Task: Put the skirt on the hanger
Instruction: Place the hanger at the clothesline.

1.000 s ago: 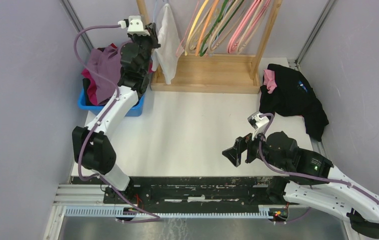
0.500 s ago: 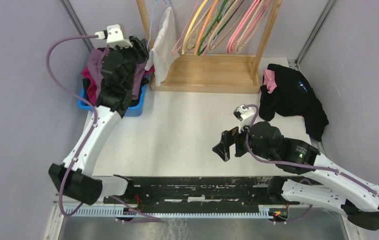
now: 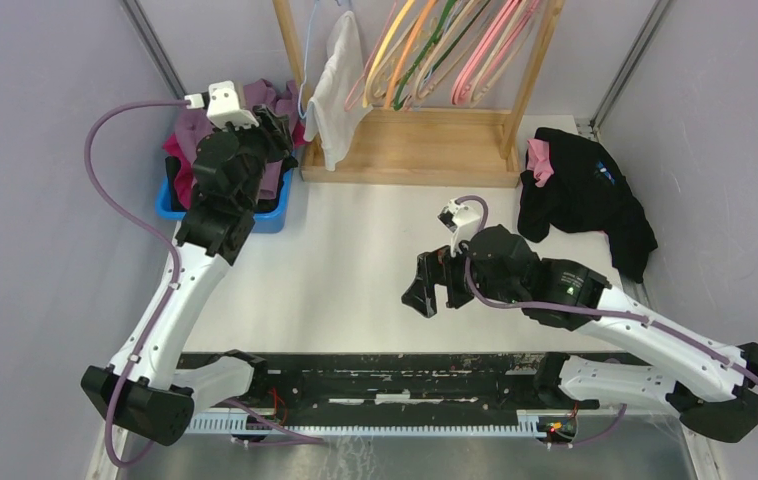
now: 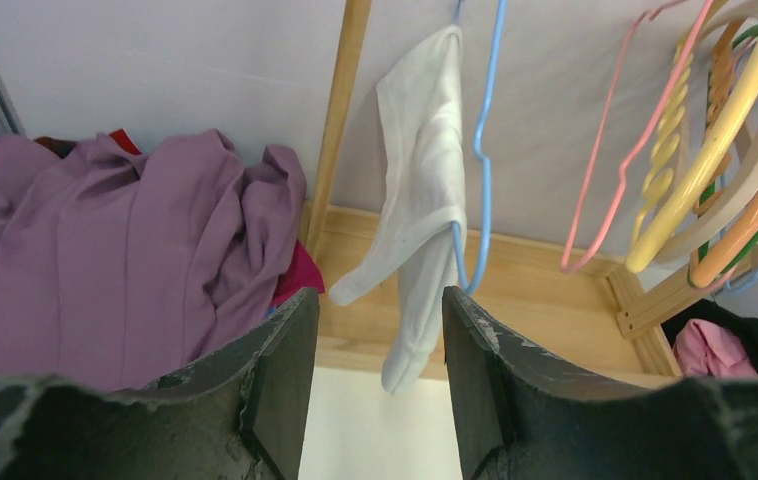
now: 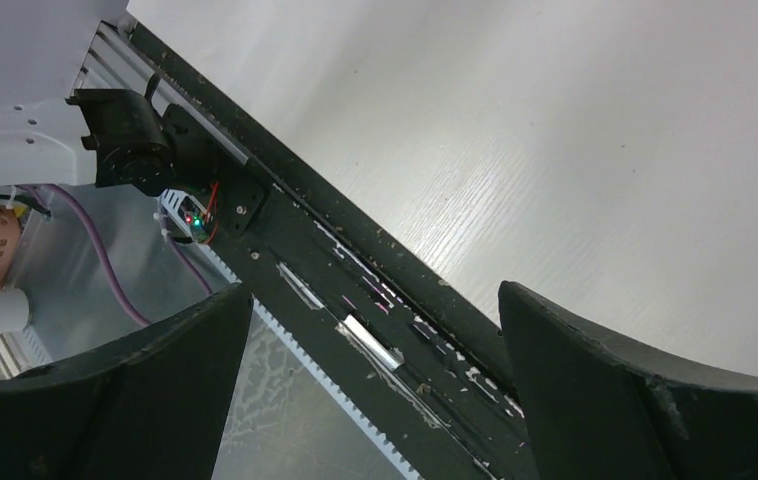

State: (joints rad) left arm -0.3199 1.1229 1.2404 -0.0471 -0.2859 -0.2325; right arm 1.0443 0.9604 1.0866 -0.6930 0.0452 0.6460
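A white skirt (image 3: 337,85) hangs on a light blue hanger (image 3: 304,78) at the left end of the wooden rack (image 3: 415,150). In the left wrist view the skirt (image 4: 420,170) drapes over the hanger (image 4: 480,150), straight ahead of my fingers and clear of them. My left gripper (image 3: 277,135) is open and empty, above the blue bin's right edge, just left of the skirt; it also shows in the left wrist view (image 4: 375,385). My right gripper (image 3: 425,290) is open and empty over the table's near middle, and in the right wrist view (image 5: 375,390) it faces the black base rail.
A blue bin (image 3: 170,205) with purple clothes (image 3: 195,130) stands at the back left. Several coloured hangers (image 3: 455,50) hang on the rack. A black garment with some pink (image 3: 585,190) lies at the right. Grey walls close both sides.
My left gripper has drawn back from the skirt, leftward and down toward the bin. The skirt stays on the hanger. My right gripper has moved left across the table.
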